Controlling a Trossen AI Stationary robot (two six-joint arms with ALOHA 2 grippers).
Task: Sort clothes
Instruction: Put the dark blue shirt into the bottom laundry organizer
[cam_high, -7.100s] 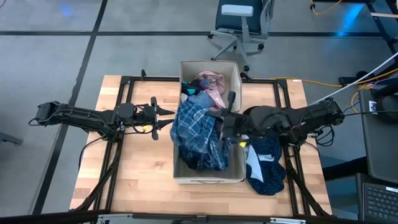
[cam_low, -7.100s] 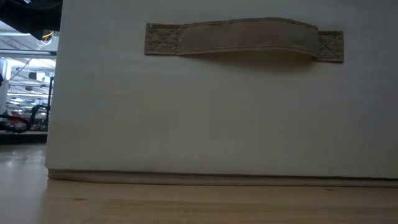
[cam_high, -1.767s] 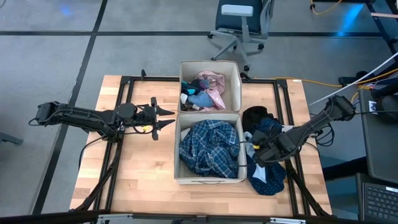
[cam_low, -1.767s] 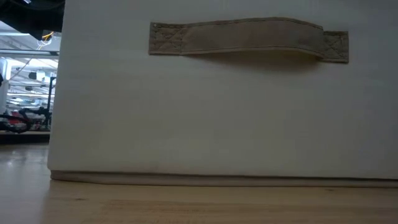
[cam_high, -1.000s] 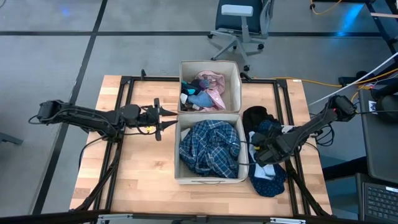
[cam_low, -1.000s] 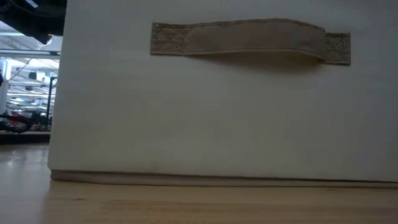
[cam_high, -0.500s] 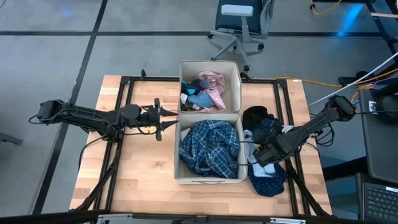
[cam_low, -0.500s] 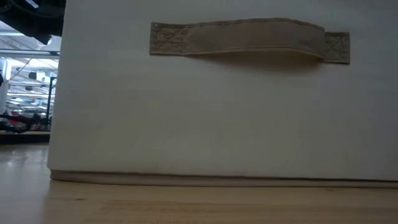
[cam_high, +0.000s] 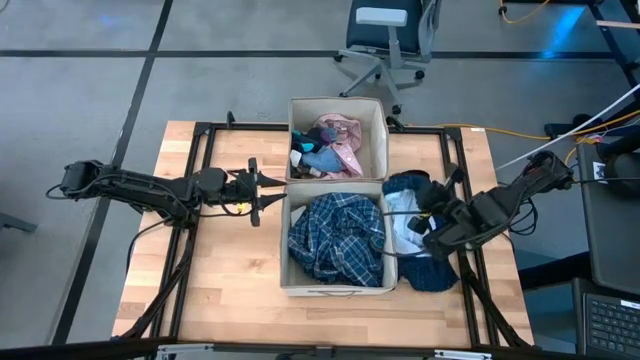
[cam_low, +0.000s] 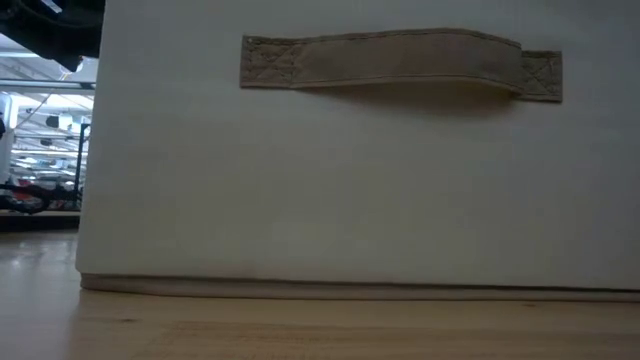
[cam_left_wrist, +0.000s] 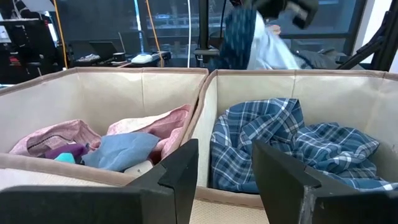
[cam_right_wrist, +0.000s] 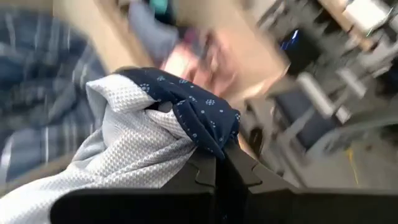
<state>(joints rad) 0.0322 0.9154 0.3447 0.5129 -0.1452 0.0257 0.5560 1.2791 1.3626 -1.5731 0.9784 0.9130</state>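
Fabric risk: right gripper (cam_right_wrist: 214, 163) clenched on white top (cam_right_wrist: 124, 162) and navy dotted garment (cam_right_wrist: 199, 115) together beside near bin (cam_high: 392, 262); two pieces in one pinch could mis-sort or snag its wall | left gripper (cam_left_wrist: 224, 171) parted, empty, facing bins | count: two bins, one plaid shirt (cam_high: 335, 232) inside.

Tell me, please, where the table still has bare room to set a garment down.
Bare wood lies left of the two bins, on the table in front of the left end effector, and as a narrower strip beside the far bin. It is crowded right of the near bin: the right end effector holds the navy dotted garment and white top there.
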